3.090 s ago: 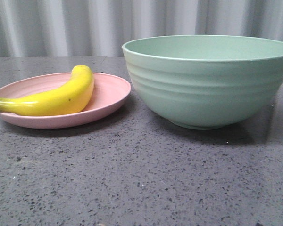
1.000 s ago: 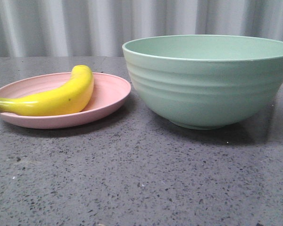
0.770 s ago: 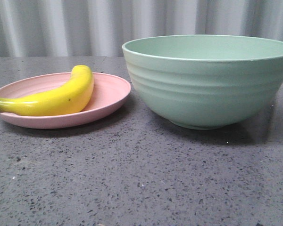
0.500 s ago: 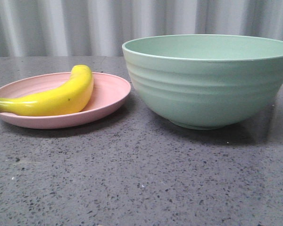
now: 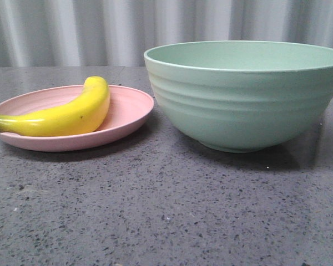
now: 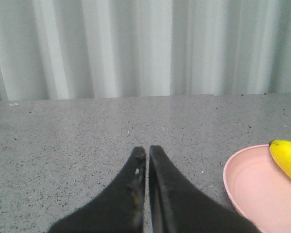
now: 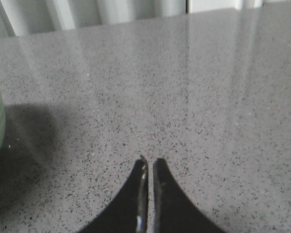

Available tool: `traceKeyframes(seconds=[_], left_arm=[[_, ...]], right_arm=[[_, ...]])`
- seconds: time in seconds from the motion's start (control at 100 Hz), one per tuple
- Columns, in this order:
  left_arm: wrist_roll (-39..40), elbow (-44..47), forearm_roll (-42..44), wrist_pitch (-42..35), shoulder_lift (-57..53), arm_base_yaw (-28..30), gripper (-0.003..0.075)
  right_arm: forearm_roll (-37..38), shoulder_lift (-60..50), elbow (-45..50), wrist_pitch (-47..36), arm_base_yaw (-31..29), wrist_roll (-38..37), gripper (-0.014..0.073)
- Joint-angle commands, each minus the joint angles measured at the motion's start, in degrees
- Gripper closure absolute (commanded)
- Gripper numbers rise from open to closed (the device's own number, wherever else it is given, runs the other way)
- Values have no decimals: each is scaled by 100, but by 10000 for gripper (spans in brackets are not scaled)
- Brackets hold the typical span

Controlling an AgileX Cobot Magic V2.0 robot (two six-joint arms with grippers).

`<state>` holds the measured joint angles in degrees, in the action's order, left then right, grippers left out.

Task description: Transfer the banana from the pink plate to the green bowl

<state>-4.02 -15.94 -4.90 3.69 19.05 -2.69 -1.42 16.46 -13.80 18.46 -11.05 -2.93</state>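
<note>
Yellow banana (image 5: 61, 114) lies on your pink plate (image 5: 127, 111), beside the green bowl (image 5: 244, 94) on the grey desk (image 5: 166, 210). Your left jaws (image 6: 147, 153) are together, plate just off to their side. Your right jaws (image 7: 149, 164) are together too, over bare desk.

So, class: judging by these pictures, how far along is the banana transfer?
Nothing is done yet: the banana lies on the pink plate. Nothing is in hand: left gripper and right gripper are shut, empty. Grasping, lifting and placing into the green bowl remain.
</note>
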Motion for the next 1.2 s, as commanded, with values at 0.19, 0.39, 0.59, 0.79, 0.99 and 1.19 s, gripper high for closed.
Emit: traceKeyframes(seconds=[0.19, 0.39, 0.59, 0.79, 0.99, 1.19], left_arm=[[42, -397, -18, -1131, 1029, 36, 543], [42, -407, -169, -1768, 1334, -33, 245], [42, -1211, -154, -800, 1964, -586, 248], [42, -2322, -154, 424, 2908, -1380, 248], [42, -3464, -243, 2178, 4015, -2150, 248], [42, -4153, -377, 3164, 5007, -2735, 247]], right_arm=[[-9, 648, -288, -874, -42, 23, 657], [-9, 648, -288, -920, -42, 23, 657], [-30, 648, -288, -1032, -42, 23, 657], [-28, 648, -288, -1032, -42, 23, 657], [-28, 648, -288, -1041, -42, 23, 657], [-28, 648, -288, -1041, -42, 23, 657]])
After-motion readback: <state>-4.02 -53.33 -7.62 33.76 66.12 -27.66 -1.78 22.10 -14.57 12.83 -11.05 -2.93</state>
